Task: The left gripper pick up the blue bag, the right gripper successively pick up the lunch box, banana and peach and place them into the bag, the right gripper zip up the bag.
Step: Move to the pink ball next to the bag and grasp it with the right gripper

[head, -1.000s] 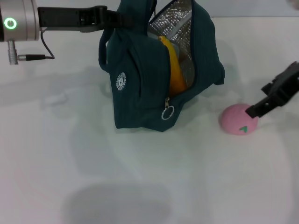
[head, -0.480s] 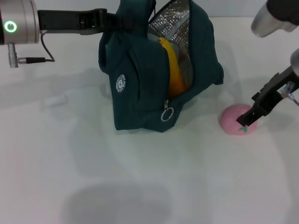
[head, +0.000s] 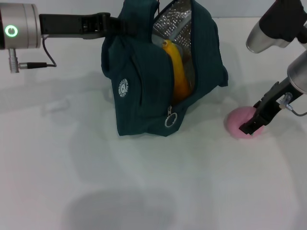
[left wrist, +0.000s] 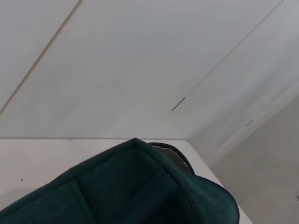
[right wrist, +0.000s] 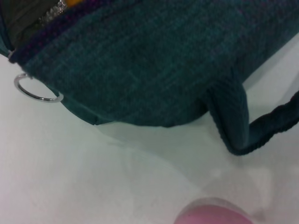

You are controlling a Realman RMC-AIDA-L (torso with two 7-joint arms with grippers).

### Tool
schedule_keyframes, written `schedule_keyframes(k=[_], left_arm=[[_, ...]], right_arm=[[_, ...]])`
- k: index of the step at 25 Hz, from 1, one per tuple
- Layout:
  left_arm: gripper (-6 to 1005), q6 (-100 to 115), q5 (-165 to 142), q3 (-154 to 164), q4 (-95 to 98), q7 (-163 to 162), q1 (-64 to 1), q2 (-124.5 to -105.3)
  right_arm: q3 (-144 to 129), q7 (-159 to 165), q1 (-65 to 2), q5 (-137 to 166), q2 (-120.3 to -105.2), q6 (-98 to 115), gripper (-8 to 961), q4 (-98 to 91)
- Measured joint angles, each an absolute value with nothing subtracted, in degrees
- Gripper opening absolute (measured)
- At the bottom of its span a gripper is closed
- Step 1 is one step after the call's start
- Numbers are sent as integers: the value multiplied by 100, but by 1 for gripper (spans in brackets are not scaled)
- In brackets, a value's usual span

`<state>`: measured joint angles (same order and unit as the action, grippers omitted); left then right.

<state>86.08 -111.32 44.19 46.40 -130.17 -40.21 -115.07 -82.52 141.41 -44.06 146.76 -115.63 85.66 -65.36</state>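
Lettering on the dark teal fabric bag (head: 158, 76) is all I can look for: a small round white emblem (head: 124, 87) on its side panel, its print too fine for me to read. The bag stands on the white worktop (head: 96, 182), held up at its top by my left pincer (head: 115, 25), which is pinched on the bag's upper edge. Its zip is open, showing silver foil lining (head: 175, 21) and the yellow banana (head: 176, 72) standing inside. A metal ring zip pull (head: 170, 120) hangs at the low end of the opening. I cannot make out whether this bag is the lunch box.

The pink round peach (head: 240, 120) lies on the worktop to the right of the bag, apart from it. My right pincer (head: 251, 125) is down on the peach's right side, its dark tip touching it; its fingers are spread.

Compared with a second ago, the right arm has swung in and lowered, and now covers the green leaf mark on the peach. The bag and peach have stayed put.
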Motion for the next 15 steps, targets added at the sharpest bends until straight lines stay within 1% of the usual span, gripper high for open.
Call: schedule_keyframes(k=[4,9,13,15], left_arm=[[47,8614,-11132,4402,4640,-13017,-3997,-11507],[47,8622,-11132,4399,4640,-13016,-3995,-11505],[47,8628,-11132,4403,4640,-13016,-3999,-11505],[47,8632,-11131,4401,4640,-13016,-3995,-11505]], right_arm=[[-8252,14141,-4420,14678,-11564,8558,799,-6482],[-8233,14133,-4519,14683,-11546,8521,585,-6201],[-8197,14132,-4543,14730,-11537,8422,387,-6064],[-8156,14132,-4517,14737,-11531,8404,367,-6077]])
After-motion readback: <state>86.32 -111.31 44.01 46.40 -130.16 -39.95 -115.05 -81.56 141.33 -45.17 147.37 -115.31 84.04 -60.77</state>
